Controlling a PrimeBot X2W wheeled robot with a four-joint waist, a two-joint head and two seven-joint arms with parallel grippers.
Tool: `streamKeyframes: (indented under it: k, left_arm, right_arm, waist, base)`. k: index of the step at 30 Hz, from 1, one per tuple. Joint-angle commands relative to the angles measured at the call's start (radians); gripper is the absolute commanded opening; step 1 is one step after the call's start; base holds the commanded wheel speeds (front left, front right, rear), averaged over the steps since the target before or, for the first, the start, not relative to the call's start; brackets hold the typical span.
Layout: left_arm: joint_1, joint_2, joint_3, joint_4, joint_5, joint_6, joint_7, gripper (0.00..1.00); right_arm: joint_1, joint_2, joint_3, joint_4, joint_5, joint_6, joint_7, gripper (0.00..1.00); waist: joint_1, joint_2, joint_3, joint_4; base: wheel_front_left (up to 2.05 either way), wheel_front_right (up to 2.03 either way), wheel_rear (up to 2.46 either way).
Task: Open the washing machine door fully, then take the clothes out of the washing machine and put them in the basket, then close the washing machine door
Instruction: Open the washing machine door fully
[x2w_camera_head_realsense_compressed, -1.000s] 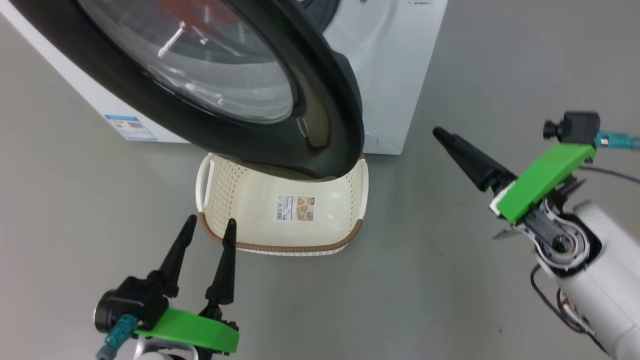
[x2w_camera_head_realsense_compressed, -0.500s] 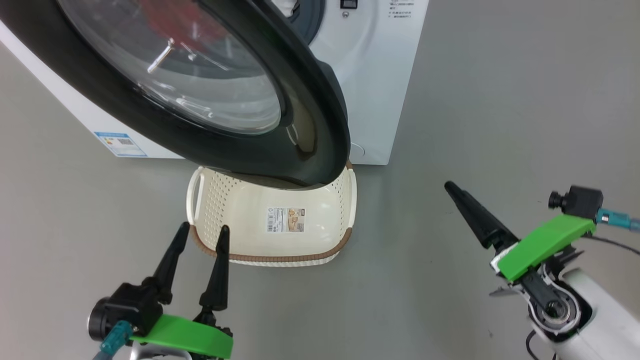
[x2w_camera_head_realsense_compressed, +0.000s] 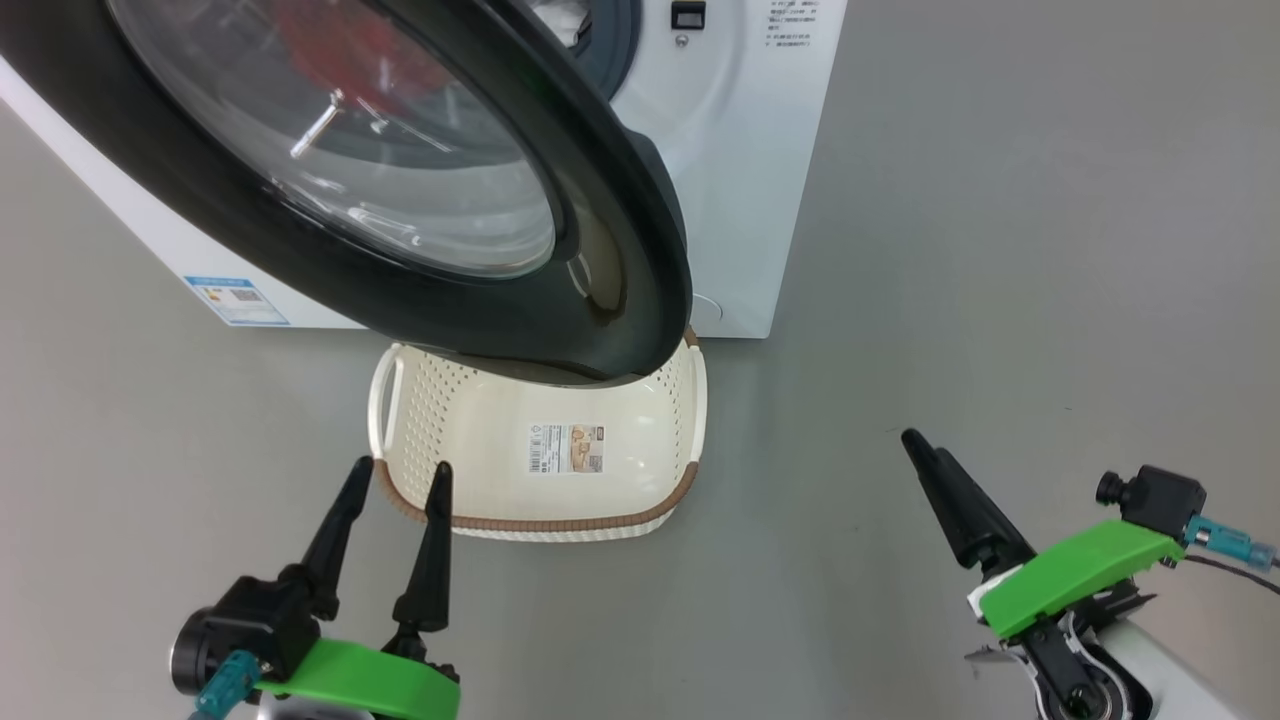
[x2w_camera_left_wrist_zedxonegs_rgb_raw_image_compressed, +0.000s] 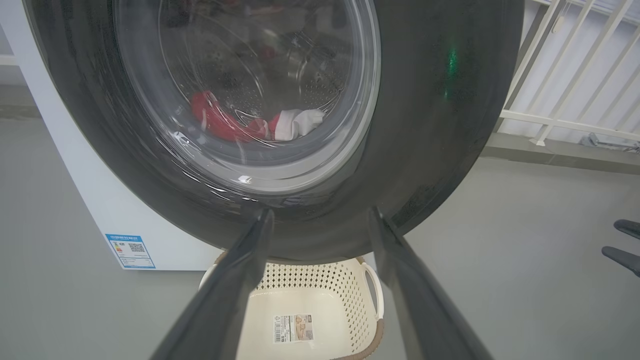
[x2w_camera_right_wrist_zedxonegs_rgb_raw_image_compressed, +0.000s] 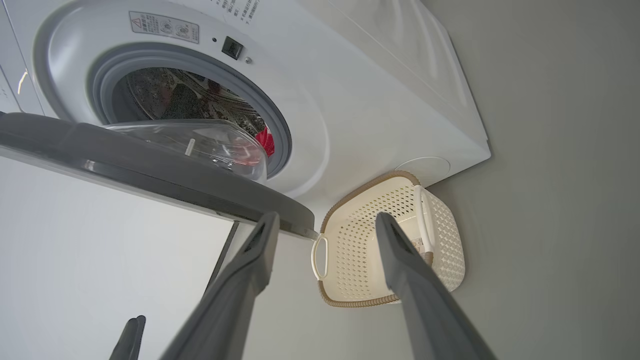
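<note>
Your head camera looks from above, steeply down on the open washing machine door (x2w_camera_head_realsense_compressed: 650, 270) and the basket (x2w_camera_head_realsense_compressed: 560, 525) on the floor (x2w_camera_head_realsense_compressed: 1000, 250). Your left wrist camera sits low and close before the door, facing its glass. Your right wrist camera looks from the side, rolled over, at the washing machine (x2w_camera_right_wrist_zedxonegs_rgb_raw_image_compressed: 360, 115); all three share the basket and the door.

The left gripper (x2w_camera_head_realsense_compressed: 402, 465) has two long, black, tapering fingers (x2w_camera_head_realsense_compressed: 430, 560), a bright green plate (x2w_camera_head_realsense_compressed: 360, 680) and a round black housing (x2w_camera_head_realsense_compressed: 205, 650) with a teal plug (x2w_camera_head_realsense_compressed: 228, 685). The right gripper (x2w_camera_head_realsense_compressed: 915, 445) carries a like green cover (x2w_camera_head_realsense_compressed: 1070, 575), a small black camera (x2w_camera_head_realsense_compressed: 1150, 492), a teal connector (x2w_camera_head_realsense_compressed: 1225, 540), a thin dark cable (x2w_camera_head_realsense_compressed: 1235, 567) and a white forearm (x2w_camera_head_realsense_compressed: 1160, 670).
</note>
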Motion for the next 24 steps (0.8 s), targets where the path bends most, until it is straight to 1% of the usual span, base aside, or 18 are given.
streamKeyframes:
  k: [1,3,5,7,8,11,16,24]
  left_arm:
    - [0.010,0.015,0.038,-0.021,0.014,-0.005,-0.009,1.00]
    - [0.011,0.015,0.040,-0.021,0.014,-0.006,-0.009,1.00]
    - [0.010,0.015,0.043,-0.021,0.015,-0.007,-0.009,1.00]
    - [0.009,0.015,0.048,-0.021,0.016,-0.007,-0.009,1.00]
    - [0.009,0.015,0.048,-0.021,0.016,-0.007,-0.009,1.00]
    - [0.008,0.015,0.053,-0.021,0.018,-0.008,-0.009,1.00]
    - [0.007,0.015,0.056,-0.020,0.019,-0.008,-0.009,1.00]
    - [0.002,0.015,0.060,-0.023,0.021,-0.010,-0.009,1.00]
  right_arm:
    - [0.025,-0.007,0.017,-0.008,-0.033,0.008,-0.022,1.00]
    - [0.031,-0.008,0.021,0.008,-0.077,0.008,-0.035,1.00]
    - [0.032,-0.015,0.028,0.035,-0.152,0.008,-0.041,1.00]
    - [0.031,-0.009,0.002,0.057,-0.238,0.008,-0.043,1.00]
    - [0.031,-0.009,0.002,0.057,-0.238,0.008,-0.043,1.00]
    - [0.042,0.013,-0.043,0.073,-0.383,0.008,-0.043,1.00]
    - [0.081,0.075,-0.171,0.060,-0.539,0.008,-0.043,1.00]
    - [0.145,0.184,-0.434,-0.036,-0.822,0.008,-0.044,1.00]
  waist:
    - [0.0000,0.0000,-0.001,-0.002]
    - [0.0000,0.0000,0.000,-0.004]
    - [0.0000,0.0000,0.001,-0.005]
    - [0.0000,0.0000,0.003,-0.009]
    - [0.0000,0.0000,0.003,-0.009]
    - [0.0000,0.0000,0.005,-0.012]
    - [0.0000,0.0000,0.004,-0.018]
    - [0.0000,0.0000,0.013,-0.018]
  base:
    - [0.00,0.00,0.00]
    - [0.00,0.00,0.00]
    - [0.00,0.00,0.00]
    - [0.00,0.00,0.00]
    - [0.00,0.00,0.00]
    - [0.00,0.00,0.00]
    - [0.00,0.00,0.00]
    - [0.00,0.00,0.00]
